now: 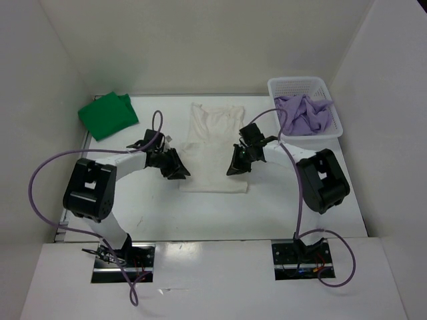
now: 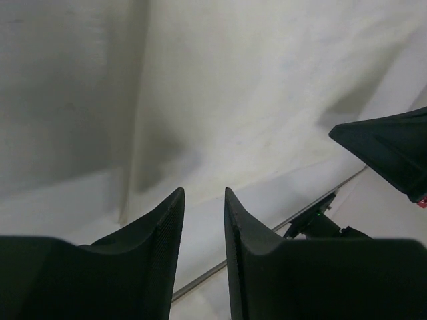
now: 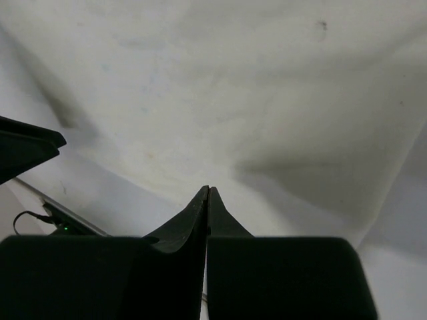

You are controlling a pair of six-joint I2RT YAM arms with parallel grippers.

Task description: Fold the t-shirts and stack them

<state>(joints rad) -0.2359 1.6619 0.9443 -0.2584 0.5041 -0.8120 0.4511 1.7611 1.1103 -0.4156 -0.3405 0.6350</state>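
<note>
**3 shirts in 3 places, both pincers low at the cream one**

- Top view. Green t-shirt (image 1: 107,115) lies folded into a rough square at 10 o'clock on the white surface (image 1: 200,213), well apart from the rest.
- Cream t-shirt (image 1: 213,150) lies flat at the centre, its long axis running 12 to 6, neckline toward 12, straight hem toward 6. It looks narrow, with the sides drawn in.
- Lavender t-shirt (image 1: 303,113) is crumpled inside the white mesh basket (image 1: 297,83) at 2 o'clock. The basket sits just beside the cream shirt's 2 o'clock corner.
- Left pincer (image 1: 179,170) is down at the cream shirt's 8 o'clock edge.
- Right pincer (image 1: 235,167) is over the cloth near its 4 o'clock corner.
- The 2 pincers face each other across the lower half of the shirt.
- Left wrist view. The left pincer's (image 2: 202,195) fingers (image 2: 160,227) stand apart by a narrow gap, with pale cloth beyond them. I cannot tell whether the tips touch it. The other arm's dark tip shows at 3 o'clock.
- Right wrist view. The right pincer's (image 3: 207,190) fingers (image 3: 190,220) are pressed together tip to tip over creased cream fabric. No cloth shows between them, and whether any is pinched I cannot tell.
</note>
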